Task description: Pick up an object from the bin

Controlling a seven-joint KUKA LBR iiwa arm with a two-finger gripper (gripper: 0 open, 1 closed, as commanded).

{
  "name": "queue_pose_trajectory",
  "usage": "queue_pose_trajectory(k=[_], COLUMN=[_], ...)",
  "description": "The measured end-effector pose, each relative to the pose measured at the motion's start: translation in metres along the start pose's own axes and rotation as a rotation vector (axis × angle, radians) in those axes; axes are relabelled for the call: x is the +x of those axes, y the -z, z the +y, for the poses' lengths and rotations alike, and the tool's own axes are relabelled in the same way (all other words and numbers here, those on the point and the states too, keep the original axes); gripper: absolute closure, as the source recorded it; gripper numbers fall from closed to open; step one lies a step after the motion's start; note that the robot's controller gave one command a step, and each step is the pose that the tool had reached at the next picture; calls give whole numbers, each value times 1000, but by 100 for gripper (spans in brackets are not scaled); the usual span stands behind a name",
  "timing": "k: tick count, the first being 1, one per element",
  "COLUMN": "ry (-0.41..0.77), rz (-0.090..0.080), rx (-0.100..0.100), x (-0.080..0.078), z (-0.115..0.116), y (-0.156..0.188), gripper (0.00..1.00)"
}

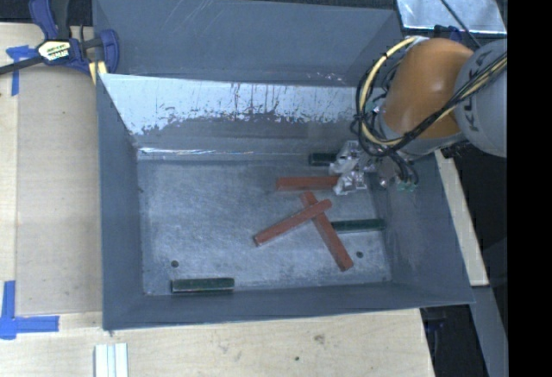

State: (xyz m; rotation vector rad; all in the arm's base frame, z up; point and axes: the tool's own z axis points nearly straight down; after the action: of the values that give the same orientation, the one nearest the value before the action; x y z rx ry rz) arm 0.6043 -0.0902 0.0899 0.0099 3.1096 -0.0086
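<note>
Inventory, places taken from the long red-brown bar

- Bin (116, 194): grey metal, sloped walls, flat floor holding six loose bars.
- Long red-brown bar (291, 223): the landmark. Flat on the floor near its middle, slanted, lower end to the left and higher end to the right.
- Second red-brown bar (335, 244): crosses the landmark near its right end and runs down to the right. The two touch at the crossing; which one lies on top cannot be told.
- Short red-brown bar (302, 184): just above the landmark's right end, lying level and apart from it. Its right end reaches the gripper. It is the thing nearest the claw.
- Dark green bar (360, 226): just right of the landmark's right end, level, meeting the second red-brown bar.
- Dark green bar at the near wall (202, 285): below and left of the landmark's left end, well apart from it, level along the foot of the wall.
- Dark green piece (320, 160): above the landmark, beyond the short red-brown bar, near the gripper's left side.
- Gripper (352, 175): above and right of the landmark's right end, low in the bin at the short red-brown bar's right end. Contact with that bar cannot be told, nor whether the claw is released or clenched.
- Orange cover (423, 99): on the wrist, well above and right of the landmark, ringed by cables
</note>
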Motion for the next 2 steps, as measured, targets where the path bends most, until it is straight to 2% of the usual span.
queue_pose_trajectory(k=[2], ry=[0], rz=[0], rx=[0], x=[0], z=[0], y=[0], gripper=[100])
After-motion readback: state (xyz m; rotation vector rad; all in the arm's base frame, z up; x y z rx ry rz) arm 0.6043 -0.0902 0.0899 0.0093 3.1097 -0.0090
